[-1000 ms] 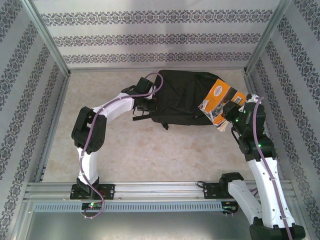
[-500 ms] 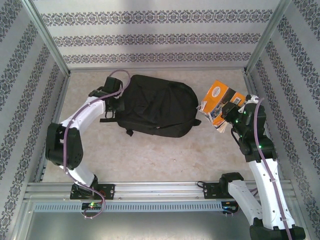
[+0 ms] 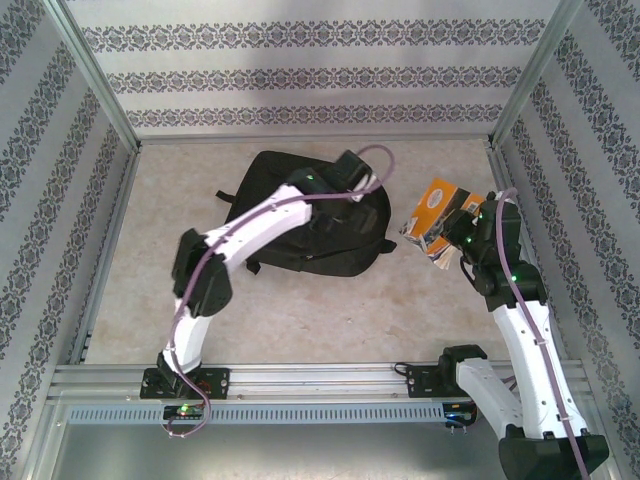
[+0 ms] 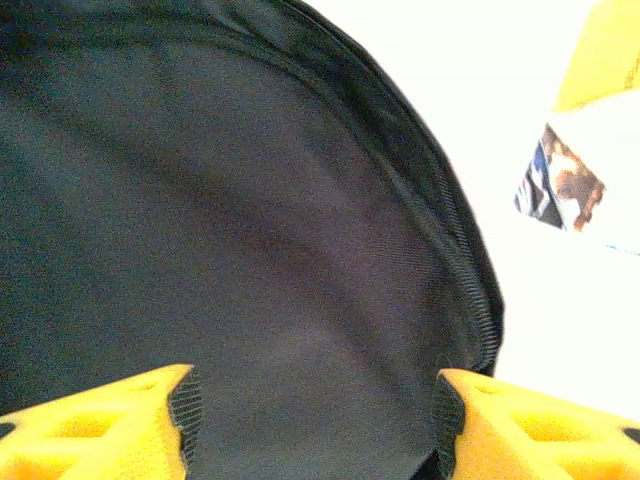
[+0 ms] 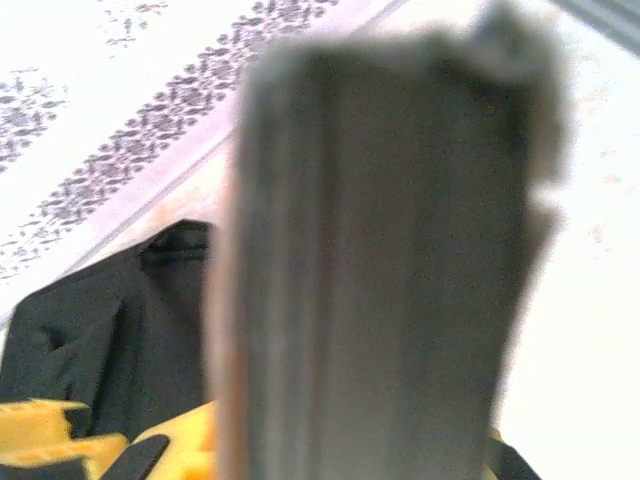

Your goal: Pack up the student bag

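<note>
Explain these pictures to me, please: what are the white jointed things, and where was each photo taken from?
The white jointed things are two robot arms bolted to the near edge of a beige table. The wide picture looks down from above and behind them. The other two come from small cameras on the arms' wrists, so each sees its own yellow fingers up close. A large black soft fabric backpack lies on the table. The left gripper hovers over its fabric with jaws apart, holding nothing. The right gripper is clamped on an orange-covered book, just right of the bag. The blurred grey slab in the right wrist picture looks like that book's page edge.
</note>
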Available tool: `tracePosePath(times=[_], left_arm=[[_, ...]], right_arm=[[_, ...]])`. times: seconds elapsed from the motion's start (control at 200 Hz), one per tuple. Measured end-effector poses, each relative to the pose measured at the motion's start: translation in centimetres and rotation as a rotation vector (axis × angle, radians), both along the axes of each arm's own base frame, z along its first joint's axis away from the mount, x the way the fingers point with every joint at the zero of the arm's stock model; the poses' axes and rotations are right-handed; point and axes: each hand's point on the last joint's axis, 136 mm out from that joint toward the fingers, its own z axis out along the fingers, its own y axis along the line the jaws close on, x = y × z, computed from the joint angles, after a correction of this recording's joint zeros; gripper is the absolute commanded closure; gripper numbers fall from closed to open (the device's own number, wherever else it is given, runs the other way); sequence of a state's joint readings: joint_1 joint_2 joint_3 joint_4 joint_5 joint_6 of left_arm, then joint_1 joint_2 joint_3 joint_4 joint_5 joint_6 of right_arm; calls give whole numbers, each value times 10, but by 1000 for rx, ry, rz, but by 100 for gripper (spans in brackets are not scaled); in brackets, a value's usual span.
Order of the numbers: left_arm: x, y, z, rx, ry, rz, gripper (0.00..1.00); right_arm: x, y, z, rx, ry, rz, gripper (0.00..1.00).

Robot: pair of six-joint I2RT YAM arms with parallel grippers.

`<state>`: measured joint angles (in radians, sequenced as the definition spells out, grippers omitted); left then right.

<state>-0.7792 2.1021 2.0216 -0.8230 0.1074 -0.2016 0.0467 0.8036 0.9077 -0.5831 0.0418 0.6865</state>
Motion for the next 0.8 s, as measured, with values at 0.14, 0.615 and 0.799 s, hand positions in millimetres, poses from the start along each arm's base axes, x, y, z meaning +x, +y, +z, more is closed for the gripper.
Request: tracePosePath(times=[0.14, 0.615, 0.799], left_arm=[[-7, -30, -25, -2, 72, -58, 33], [2, -16, -44, 64, 75, 22, 36], [12, -2, -47, 110, 45, 52, 24]], right_arm=[[-3, -11, -5, -24, 24, -50, 100], [-5, -14, -10, -12, 20, -68, 100], [-5, -12, -16, -7, 31, -62, 100]])
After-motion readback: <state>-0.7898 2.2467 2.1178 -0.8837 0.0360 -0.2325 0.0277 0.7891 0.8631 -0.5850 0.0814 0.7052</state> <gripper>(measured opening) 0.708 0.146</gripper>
